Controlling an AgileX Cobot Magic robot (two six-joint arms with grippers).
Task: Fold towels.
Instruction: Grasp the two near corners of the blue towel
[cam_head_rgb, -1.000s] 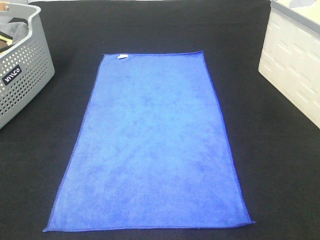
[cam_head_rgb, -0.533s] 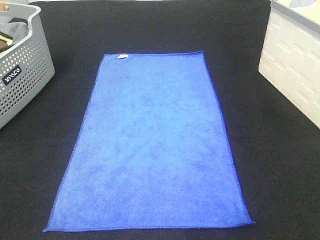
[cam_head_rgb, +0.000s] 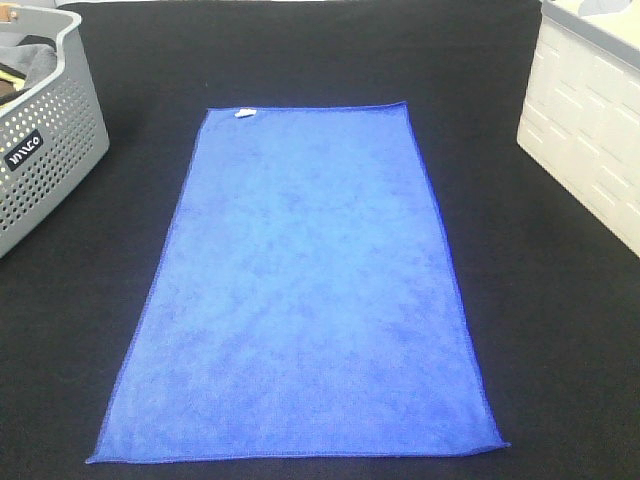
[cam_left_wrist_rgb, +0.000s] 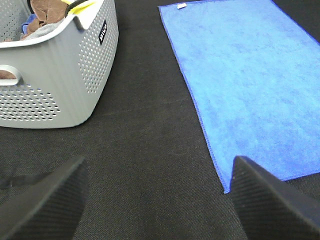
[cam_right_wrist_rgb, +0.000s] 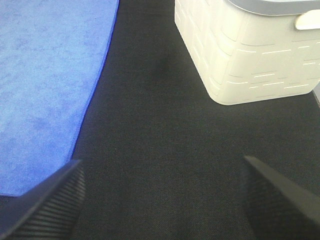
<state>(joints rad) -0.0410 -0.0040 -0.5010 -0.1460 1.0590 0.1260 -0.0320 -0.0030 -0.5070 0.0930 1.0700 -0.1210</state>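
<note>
The blue towel (cam_head_rgb: 300, 290) is lying flat and unfolded on the middle of the black bench (cam_head_rgb: 560, 350), between a grey basket (cam_head_rgb: 50, 150) and a white bin (cam_head_rgb: 590, 150). The left pincer (cam_left_wrist_rgb: 157, 167) and right pincer (cam_right_wrist_rgb: 162, 162) are hanging well above the bench with jaws wide apart, gripping nothing.

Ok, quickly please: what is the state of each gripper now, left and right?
Left gripper: open, holding nothing.
Right gripper: open, holding nothing.
</note>
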